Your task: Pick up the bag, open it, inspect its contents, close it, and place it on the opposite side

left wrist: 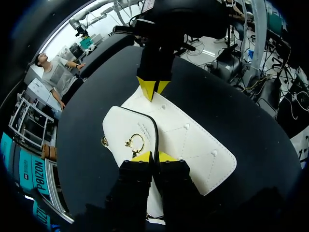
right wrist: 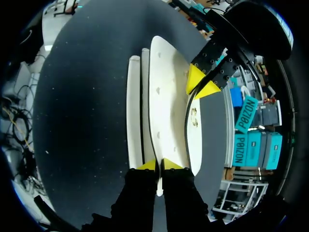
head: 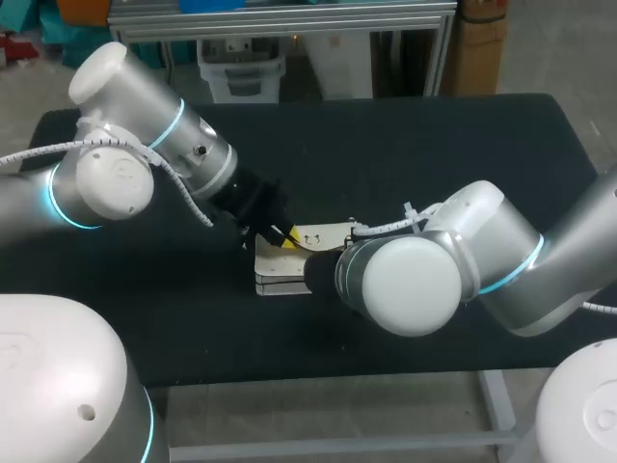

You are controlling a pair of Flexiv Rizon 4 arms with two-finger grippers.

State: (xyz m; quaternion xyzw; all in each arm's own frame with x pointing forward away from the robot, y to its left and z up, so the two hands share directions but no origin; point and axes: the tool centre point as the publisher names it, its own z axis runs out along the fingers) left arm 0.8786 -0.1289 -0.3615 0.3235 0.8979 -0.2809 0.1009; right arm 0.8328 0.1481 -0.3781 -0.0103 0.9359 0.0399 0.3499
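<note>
Left gripper [left wrist: 154, 157]: yellow tips nearly together, pinching black-trimmed edge of flap [left wrist: 120, 128], just beside gold ring clasp [left wrist: 135, 144]. Right gripper [right wrist: 159, 165]: tips clamped on thin white edge at opposite end of the white quilted handbag [left wrist: 193, 140], straight ahead of left gripper. Handbag lies flat on black table [head: 434, 164], centre of frame in head view. Left arm [head: 145, 145] enters from upper left. Right arm [head: 463, 260] enters from right; its white joint hides own gripper and handbag's right part.
</note>
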